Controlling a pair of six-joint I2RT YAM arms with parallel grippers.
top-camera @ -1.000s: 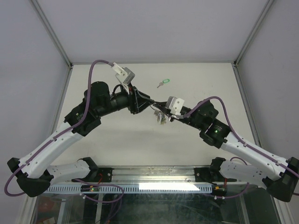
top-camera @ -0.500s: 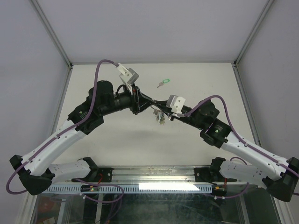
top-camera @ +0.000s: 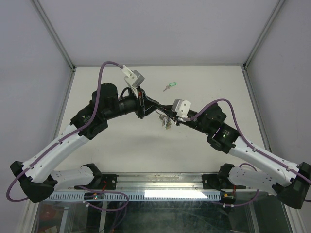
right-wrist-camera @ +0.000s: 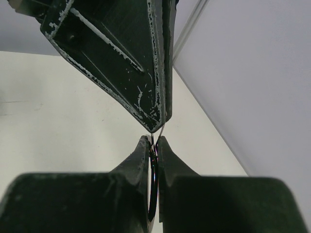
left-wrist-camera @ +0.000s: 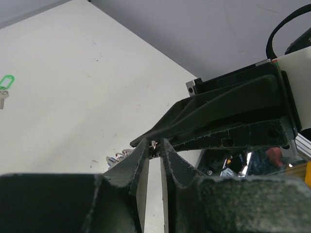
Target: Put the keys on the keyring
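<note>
The right claw (right-wrist-camera: 152, 139) is closed on the keyring (right-wrist-camera: 153, 179). In its own wrist view the thin ring stands edge-on in the slit between the two dark fingertips, and a little of the wire rises above them. The left claw (left-wrist-camera: 154, 141) meets it tip to tip from the opposite side, above the middle of the tabletop (top-camera: 146, 150). Its fingers (left-wrist-camera: 131, 167) are drawn in to a narrow slit, with pale tabletop showing through the gap lower down. Right at the tips, a small glint of metal sits between them. From the right wrist, the left claw comes down from above as a long dark wedge. A fine curve of wire runs from its point to the right claw's tips, so the left claw is still closing on the ring's wire. The gap is slight and any contact is too small to make out in detail. A small bunch of keys (top-camera: 166, 122) hangs just beneath the point where the two claws meet. It is silver and crowded together, and single keys cannot be told apart. A green-tagged key (top-camera: 169, 86) lies flat on the tabletop beyond both claws, on their far side and well apart from them. Its tag is a bright loop and its short metal blade points roughly toward the ring. Neither claw touches it.
</note>
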